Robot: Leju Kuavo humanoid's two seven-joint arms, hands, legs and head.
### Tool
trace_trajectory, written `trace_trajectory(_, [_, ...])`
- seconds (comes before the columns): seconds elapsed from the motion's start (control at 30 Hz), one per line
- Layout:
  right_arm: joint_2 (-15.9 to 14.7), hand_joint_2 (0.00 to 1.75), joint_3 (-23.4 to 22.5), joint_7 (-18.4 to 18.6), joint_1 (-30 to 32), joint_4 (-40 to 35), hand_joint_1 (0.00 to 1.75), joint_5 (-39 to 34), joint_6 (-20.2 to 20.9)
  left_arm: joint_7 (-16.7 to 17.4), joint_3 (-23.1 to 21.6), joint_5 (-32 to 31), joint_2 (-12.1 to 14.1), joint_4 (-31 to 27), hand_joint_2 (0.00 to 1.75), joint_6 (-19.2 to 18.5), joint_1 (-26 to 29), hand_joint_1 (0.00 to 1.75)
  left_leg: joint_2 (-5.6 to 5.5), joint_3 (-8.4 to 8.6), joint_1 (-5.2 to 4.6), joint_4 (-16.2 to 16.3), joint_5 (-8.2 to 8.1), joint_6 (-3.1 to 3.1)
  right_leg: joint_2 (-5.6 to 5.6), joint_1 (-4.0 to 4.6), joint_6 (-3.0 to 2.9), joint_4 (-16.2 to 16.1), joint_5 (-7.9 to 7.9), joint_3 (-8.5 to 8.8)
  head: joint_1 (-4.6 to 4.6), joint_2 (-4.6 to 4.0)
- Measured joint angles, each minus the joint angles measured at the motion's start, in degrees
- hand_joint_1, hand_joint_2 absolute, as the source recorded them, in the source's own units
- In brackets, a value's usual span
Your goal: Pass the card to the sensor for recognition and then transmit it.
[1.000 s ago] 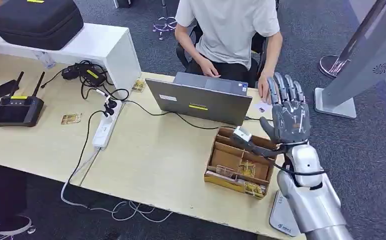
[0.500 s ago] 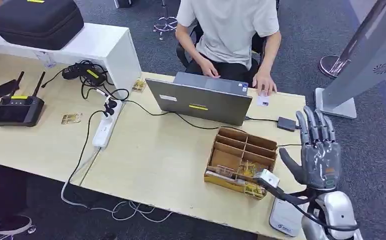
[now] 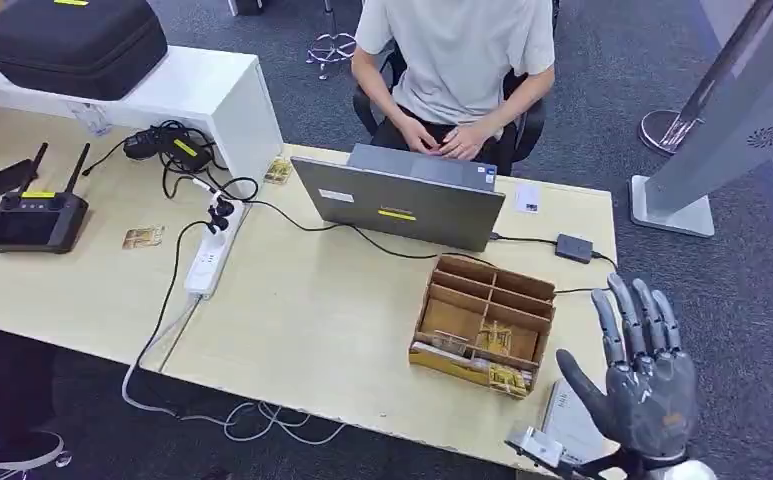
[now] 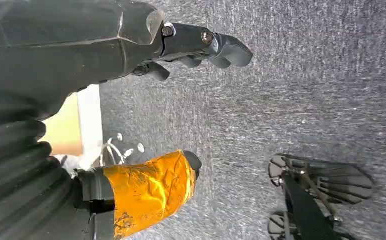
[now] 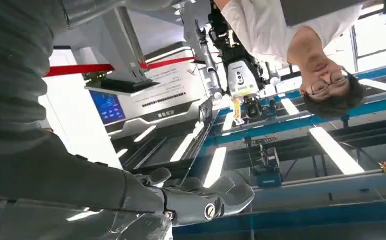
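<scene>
Though the right hand (image 3: 642,385) is cut off at the wrist by the frame's lower edge, its fingers (image 3: 634,318) stand spread & upright w/ nothing in them, off the table (image 3: 302,310) near its right corner. White card (image 3: 527,199) lies flat on the table beside the laptop (image 3: 402,205), well apart from that hand. Left hand (image 4: 131,60) hangs over grey carpet, fingers partly curled, thumb wrapped in orange tape, nothing held.

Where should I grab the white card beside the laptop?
Probably from above with the right hand, pinching across two opposite edges: the white card lies flat on the table, so only its rim offers a hold.
</scene>
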Motion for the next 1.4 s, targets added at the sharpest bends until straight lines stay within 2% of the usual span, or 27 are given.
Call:
trace_trajectory(0.27, [-0.1,1.75,-0.8,-2.3,10.3,-2.1,0.0,-0.8,-1.4,-0.5,1.2,0.4,0.0,0.0,1.75,0.0,0.0,0.0,0.02,0.01,0.0,0.0,-0.06,-0.06,0.01,0.0,-0.02,0.0,-0.04,0.0,0.0,0.0])
trace_trajectory(0.5, [1.8,1.75,-1.3,-3.4,13.4,0.9,0.0,-1.5,-1.4,-0.5,1.7,0.0,0.0,0.0,1.75,0.0,0.0,0.0,0.04,0.04,0.01,0.0,-0.05,-0.07,0.03,0.0,-0.02,0.0,-0.03,0.02,-0.02,0.0])
trace_trajectory(0.77, [4.7,1.75,1.0,-2.1,12.1,9.2,0.0,0.1,-1.4,-0.9,1.7,-1.4,0.0,0.0,1.75,-0.1,-0.1,0.0,0.05,0.05,0.02,0.0,-0.05,-0.08,0.05,0.04,-0.03,0.0,-0.03,0.02,-0.02,0.0])
trace_trajectory(0.93, [6.0,1.75,1.6,-2.1,11.3,12.0,0.0,0.4,-1.4,-1.0,1.7,-1.5,0.0,0.0,1.75,-0.1,-0.1,0.0,0.04,0.05,0.02,0.0,-0.05,-0.08,0.04,0.04,-0.03,0.0,-0.03,0.03,-0.02,0.0])
trace_trajectory(1.4, [12.5,1.75,-1.5,-5.6,4.1,21.7,0.0,6.7,-1.4,-1.3,1.7,-2.9,0.0,0.0,1.75,-0.6,-0.4,0.0,0.08,0.07,0.03,0.0,-0.02,-0.07,0.08,0.05,-0.04,0.0,-0.02,0.03,0.0,0.0])
